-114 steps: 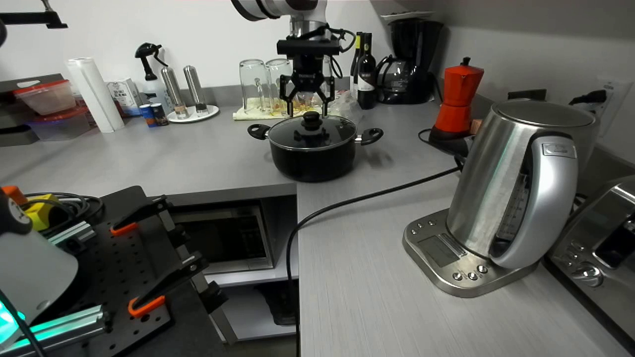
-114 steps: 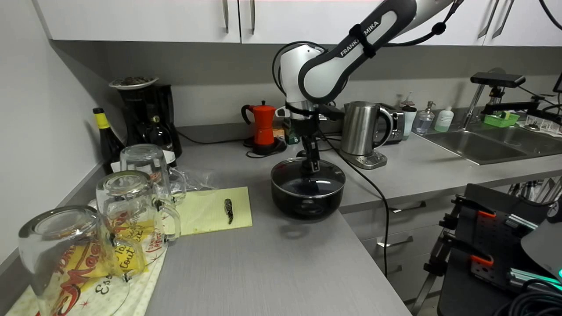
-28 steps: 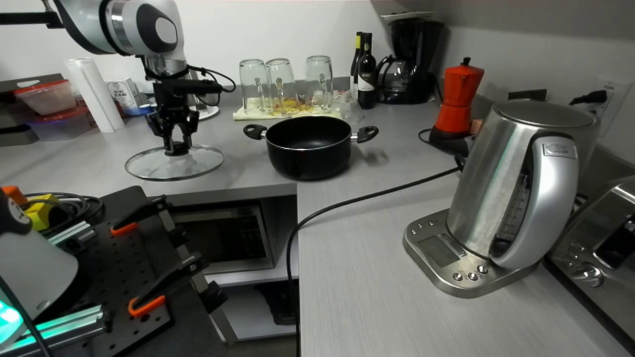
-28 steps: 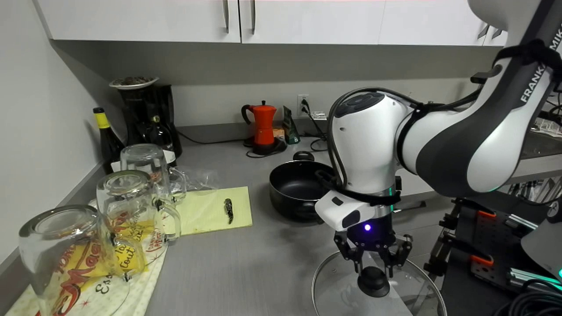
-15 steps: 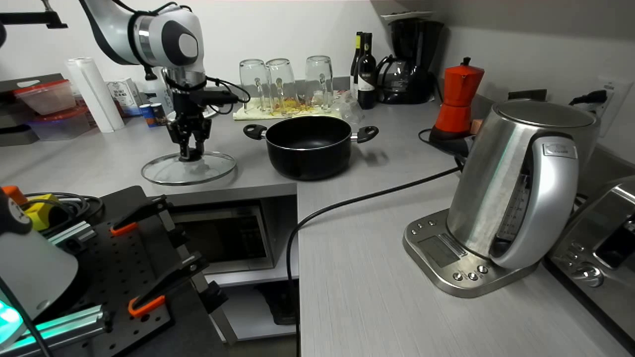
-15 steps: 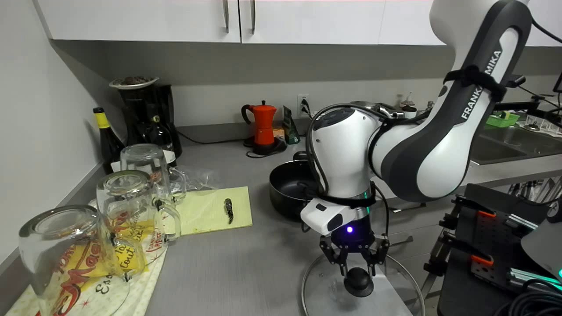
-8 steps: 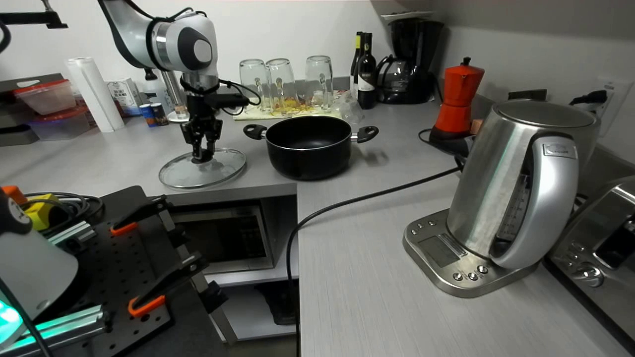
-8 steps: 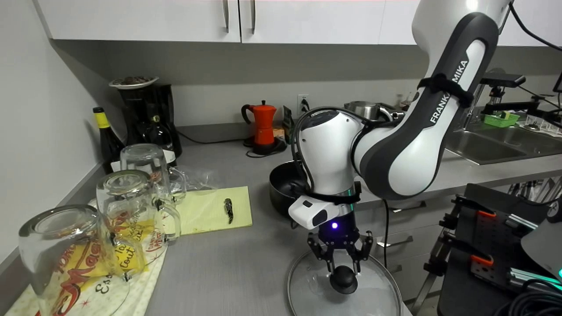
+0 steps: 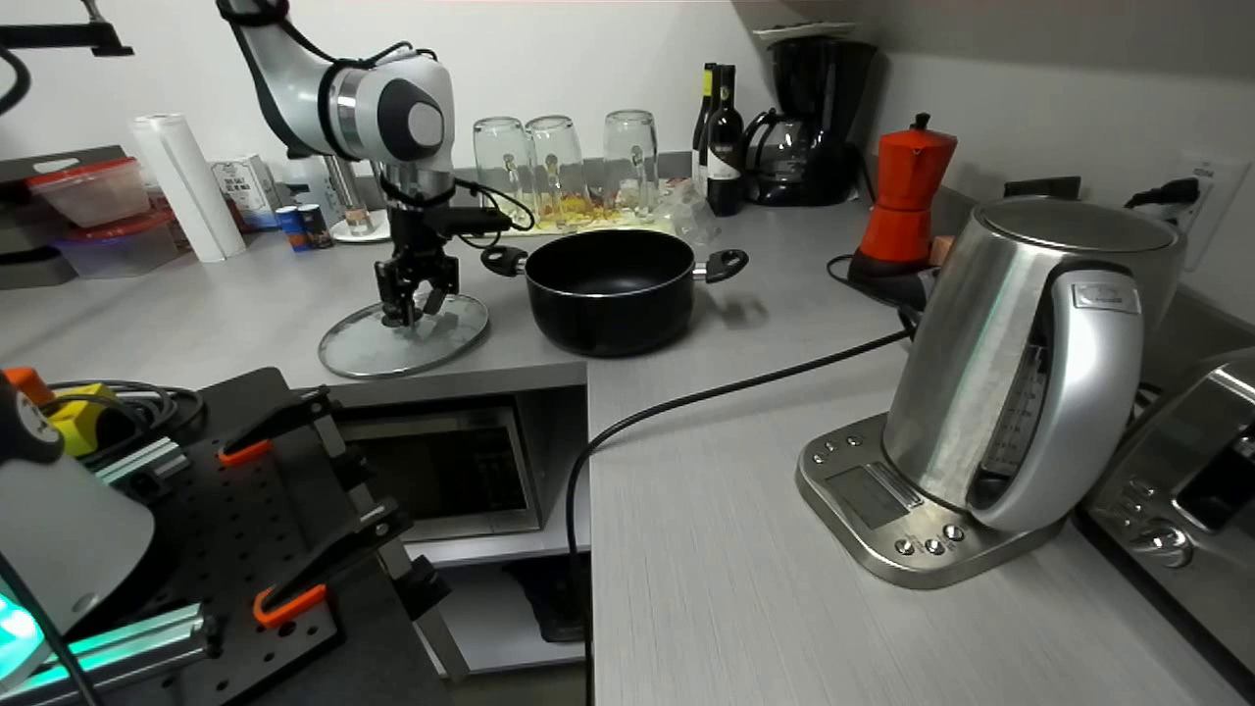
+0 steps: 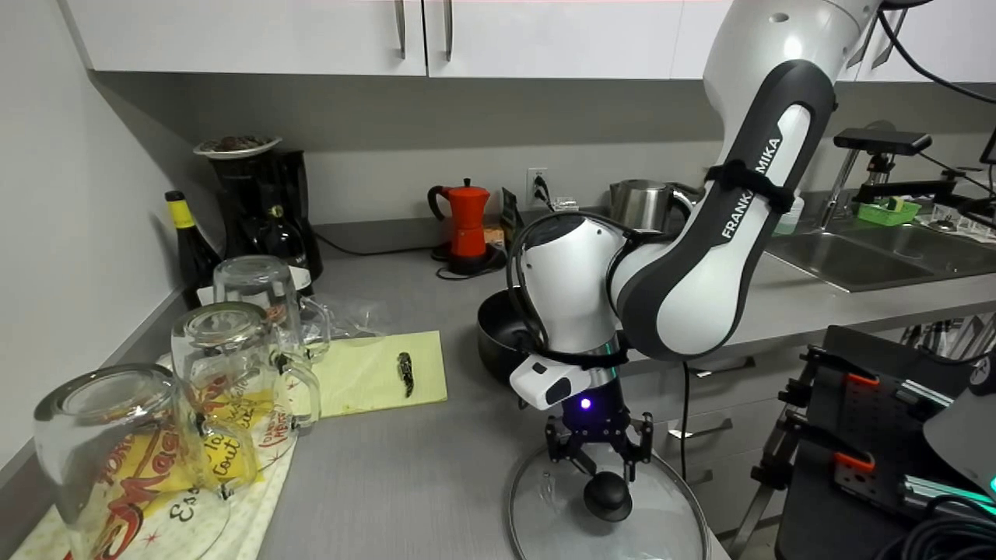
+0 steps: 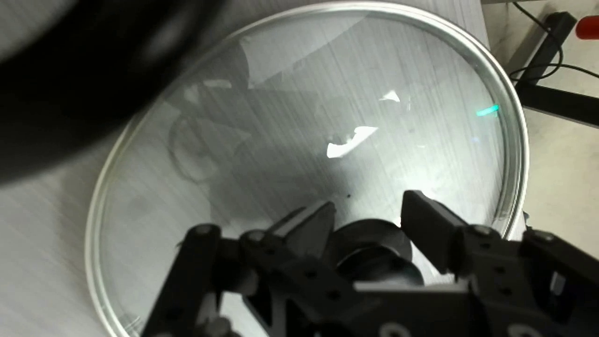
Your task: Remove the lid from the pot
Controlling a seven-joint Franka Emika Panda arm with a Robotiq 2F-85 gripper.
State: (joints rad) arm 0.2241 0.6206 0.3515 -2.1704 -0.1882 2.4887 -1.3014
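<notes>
"The lid: where is it, and what is around it?"

"There's the grey table, turning a corner in both exterior views. Over it hangs the white-and-black arm, slanting down from the upper right in an exterior view."

"And on the table?"

"The black coffee maker stands at the back in both exterior views. The steel kettle sits upright, well apart from the lid."

"And the pot?"

"Upright on the table, its dark inside in plain sight. In an exterior view the arm hides part of it."

"So the lid is off?"

"Off, yes. It is just beside the pot, near the table's edge, and the wrist view looks down through its glass. The lid touches the table."

"Anything smaller?"

"The red moka pot, upright between the coffee maker and the kettle."

"And the end effector, how does it stand?"

"It points down over the lid. Its 2 fingers stand partway apart, 1 on each side of the lid's black knob. Whether they press on the knob or leave it loose, I can't make out in any of the views."
</notes>
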